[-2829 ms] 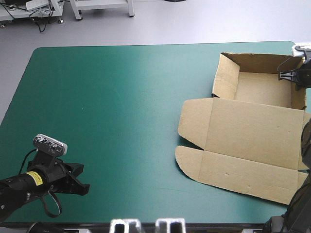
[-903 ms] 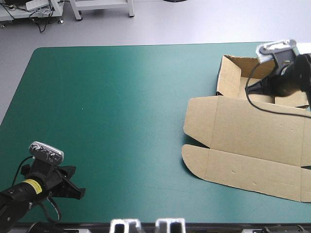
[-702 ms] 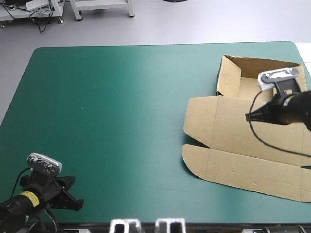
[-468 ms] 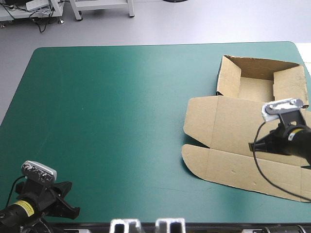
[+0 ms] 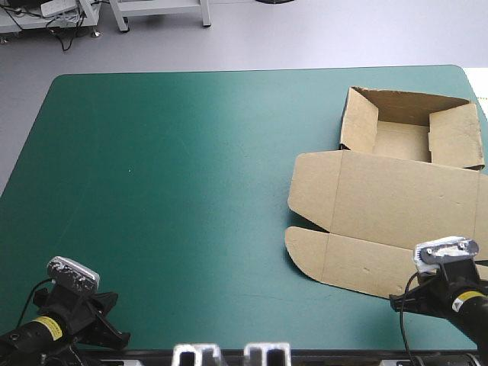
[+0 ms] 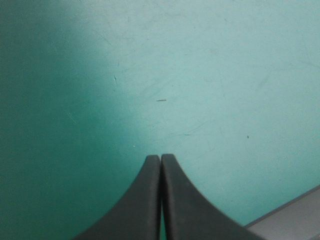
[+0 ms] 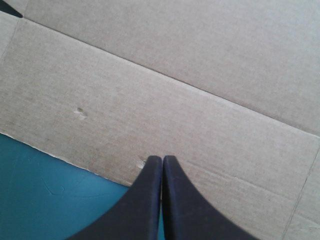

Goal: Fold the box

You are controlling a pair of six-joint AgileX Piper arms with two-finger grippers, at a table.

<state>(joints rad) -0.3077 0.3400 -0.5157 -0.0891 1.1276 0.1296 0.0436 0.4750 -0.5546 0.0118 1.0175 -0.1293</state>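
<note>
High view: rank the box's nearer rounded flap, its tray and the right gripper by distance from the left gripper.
From the left gripper:
1. nearer rounded flap, left end of the box.
2. right gripper, near right of the table, at the board's near edge.
3. tray, far right corner.

box (image 5: 396,206) cut off at right edge

Matt brown cardboard box (image 5: 389,206)

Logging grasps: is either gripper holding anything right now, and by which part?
Nothing is held. Left gripper shut over bare cover; right gripper shut above the near edge of the box.
</note>
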